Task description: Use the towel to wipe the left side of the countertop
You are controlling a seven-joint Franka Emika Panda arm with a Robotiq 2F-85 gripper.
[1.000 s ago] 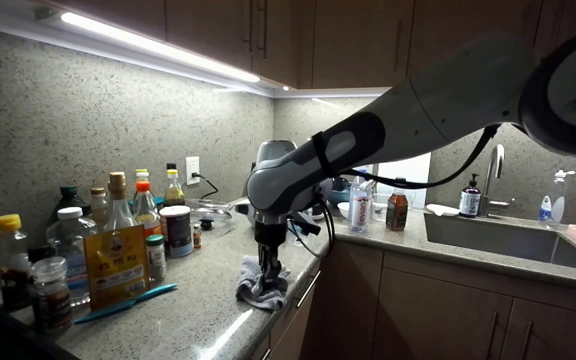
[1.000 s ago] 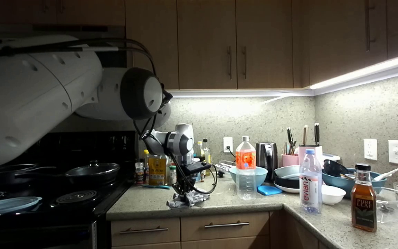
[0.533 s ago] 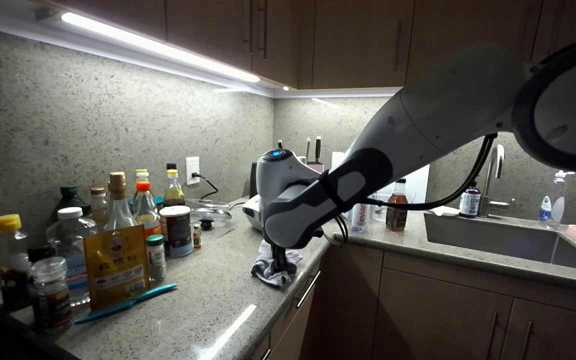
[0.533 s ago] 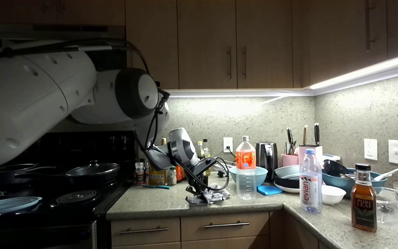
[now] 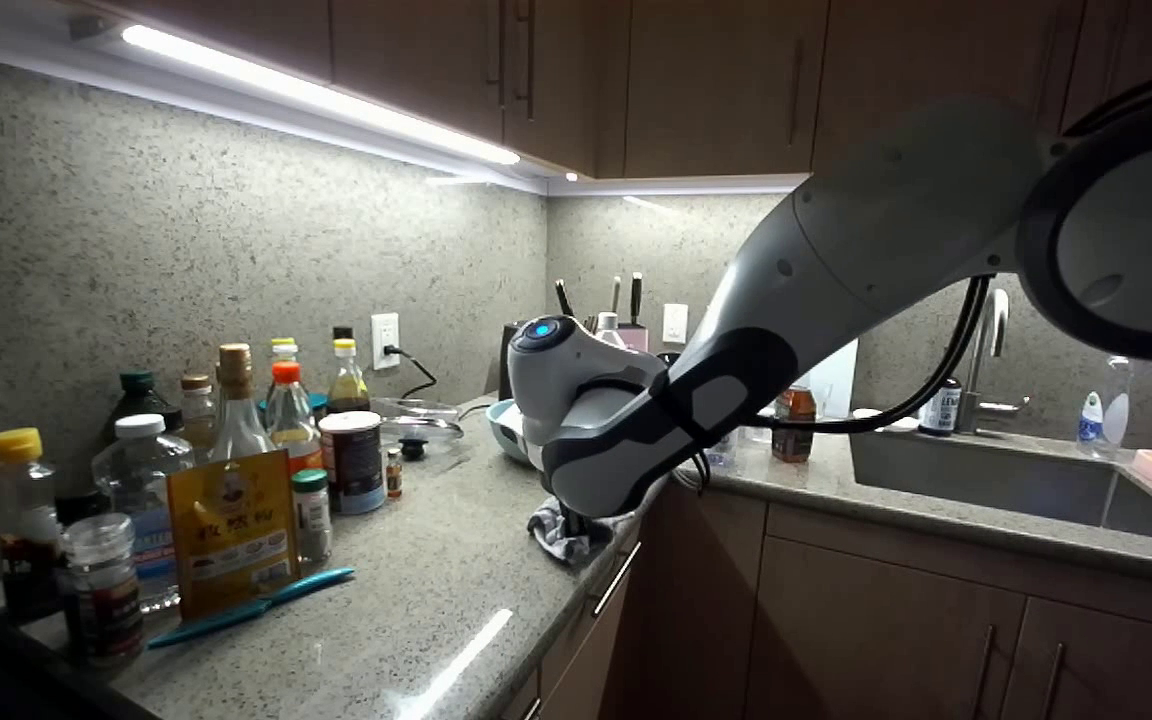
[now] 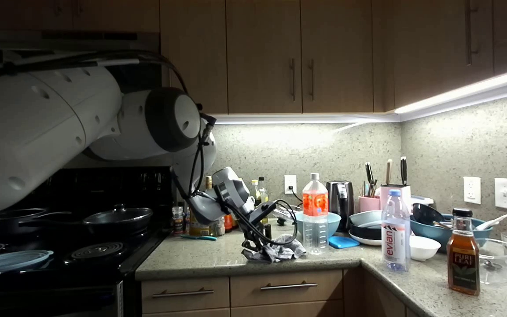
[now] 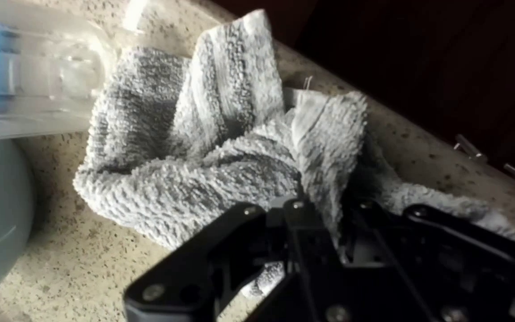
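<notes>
We're probably mid-wipe, our gripper point(image 7: 327, 210) pinching the towel point(image 7: 213, 156) on the countertop point(image 7: 83, 255) mid-frame in the wrist view, so next we'd want to sweep away from the bottle point(image 7: 47, 80) at upper left.

White light strips point(image 5: 321, 95) under dim upper cabinets point(image 6: 262, 57) glare in both exterior views, bleaching the stone backsplash point(image 6: 271, 134) near them. The electric stove point(image 6: 73, 275) sinks almost to black. In an exterior view, a hard bright streak reflects off the surface point(image 5: 406, 610). In the wrist view, the terry towel point(image 7: 186, 188) shows fairly crisp, the clear plastic bottle point(image 7: 38, 85) hazes with light, and the dark jaws look slightly soft.
</notes>
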